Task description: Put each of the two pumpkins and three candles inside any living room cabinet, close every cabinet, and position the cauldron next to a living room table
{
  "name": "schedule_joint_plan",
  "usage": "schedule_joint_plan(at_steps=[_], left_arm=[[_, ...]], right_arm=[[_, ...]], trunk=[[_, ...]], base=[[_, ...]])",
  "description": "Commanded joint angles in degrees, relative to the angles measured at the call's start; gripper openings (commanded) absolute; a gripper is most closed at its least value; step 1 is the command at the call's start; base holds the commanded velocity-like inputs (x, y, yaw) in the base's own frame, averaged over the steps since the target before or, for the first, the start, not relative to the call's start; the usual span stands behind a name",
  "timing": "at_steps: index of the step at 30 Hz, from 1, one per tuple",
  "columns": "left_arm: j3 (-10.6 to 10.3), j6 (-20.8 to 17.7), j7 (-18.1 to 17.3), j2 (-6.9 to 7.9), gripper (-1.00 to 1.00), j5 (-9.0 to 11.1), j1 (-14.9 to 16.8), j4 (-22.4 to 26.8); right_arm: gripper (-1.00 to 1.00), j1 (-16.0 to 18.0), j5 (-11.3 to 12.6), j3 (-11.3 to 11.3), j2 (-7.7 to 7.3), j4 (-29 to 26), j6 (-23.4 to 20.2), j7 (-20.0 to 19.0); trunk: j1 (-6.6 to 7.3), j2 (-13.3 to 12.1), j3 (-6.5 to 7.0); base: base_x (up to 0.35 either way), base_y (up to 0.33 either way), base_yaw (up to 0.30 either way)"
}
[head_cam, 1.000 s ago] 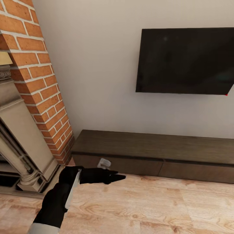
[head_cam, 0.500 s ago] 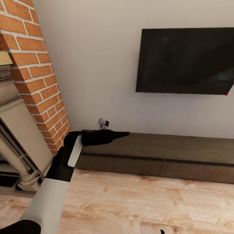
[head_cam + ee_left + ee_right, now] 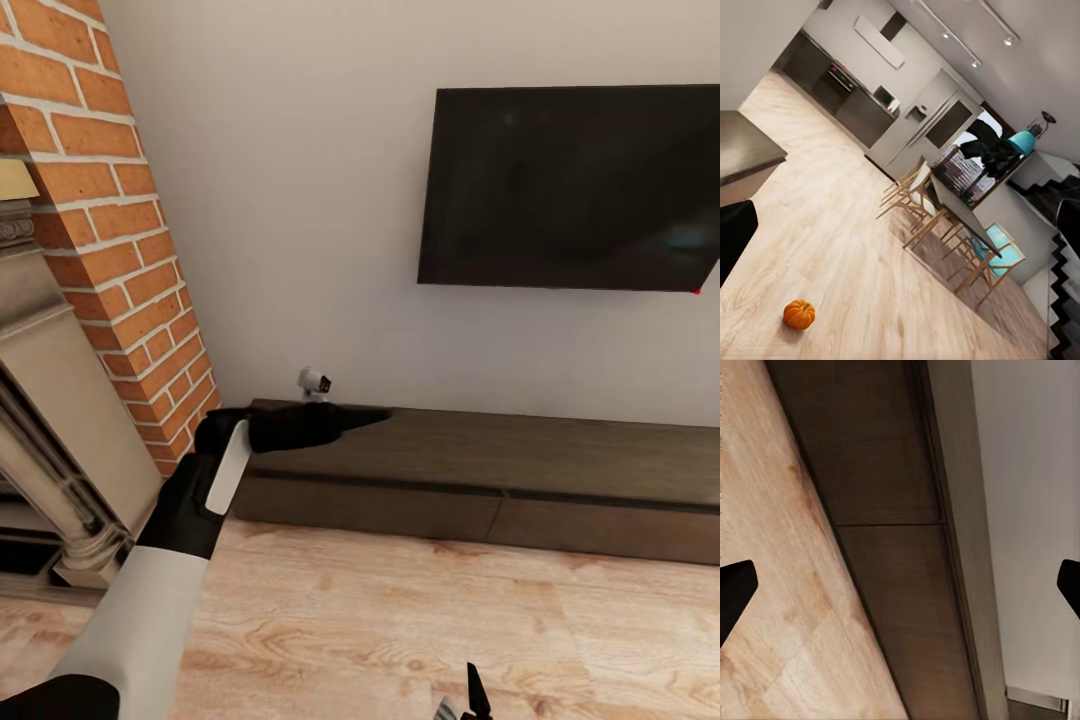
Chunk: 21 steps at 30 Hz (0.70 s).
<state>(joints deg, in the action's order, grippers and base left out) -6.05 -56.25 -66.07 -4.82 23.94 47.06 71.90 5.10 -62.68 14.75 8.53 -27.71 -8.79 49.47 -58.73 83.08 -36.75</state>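
Since half a second ago your left claw (image 3: 375, 413) has dipped slightly over the cabinet (image 3: 520, 455), and the tip of your right claw (image 3: 474, 692) has risen into the bottom of the head view. The left one reads as a single dark point at the cabinet's fireplace end, but its fingers are spread wide and empty. The right wrist view catches one dark fingertip (image 3: 735, 592) at each edge of the frame, so that claw is spread wide, holding nothing.

You seem to be at the opening step: the drawer fronts are all flush and nothing is stowed yet. The next move calls for catching a handle-less front at its edge and pulling it out, then fetching the first item.

From the head you get part of the cabinet under the TV (image 3: 570, 188), but none of the goods. The left wrist view gives you a pumpkin (image 3: 799, 314) on the floor, well out from the cabinet's end toward the dining chairs. The right wrist view shows the seam between two drawer fronts (image 3: 889, 525) up close.
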Motion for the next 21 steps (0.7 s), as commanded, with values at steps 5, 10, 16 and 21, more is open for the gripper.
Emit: schedule_joint_plan(at_steps=[5, 10, 16, 21], left_arm=[[-0.2, 0.2, 0.2, 0.49, 1.00, -0.1, -0.1, -0.4], [-0.2, 0.3, 0.2, 0.60, 1.00, -0.1, -0.1, -0.5], [-0.2, 0.3, 0.3, 0.54, 1.00, -0.2, -0.2, -0.6], [-0.2, 1.0, 0.5, 0.34, 1.00, -0.4, -0.2, -0.6]], right_arm=[[1.00, 0.0, 0.0, 0.0, 0.01, 0.4, 0.2, -0.2], [1.00, 0.0, -0.2, 2.2, 0.33, 0.7, -0.2, 0.6], [1.00, 1.2, -0.2, 5.2, 0.39, 0.6, -5.7, 2.8], [1.00, 7.5, -0.2, 5.4, 0.43, 1.2, -8.1, 4.4]], trunk=[[0.00, 0.0, 0.00], [0.00, 0.0, 0.00], [0.00, 0.0, 0.00], [0.00, 0.0, 0.00]], base=[[0.000, 0.000, 0.000], [0.000, 0.000, 0.000], [0.000, 0.000, 0.000], [0.000, 0.000, 0.000]])
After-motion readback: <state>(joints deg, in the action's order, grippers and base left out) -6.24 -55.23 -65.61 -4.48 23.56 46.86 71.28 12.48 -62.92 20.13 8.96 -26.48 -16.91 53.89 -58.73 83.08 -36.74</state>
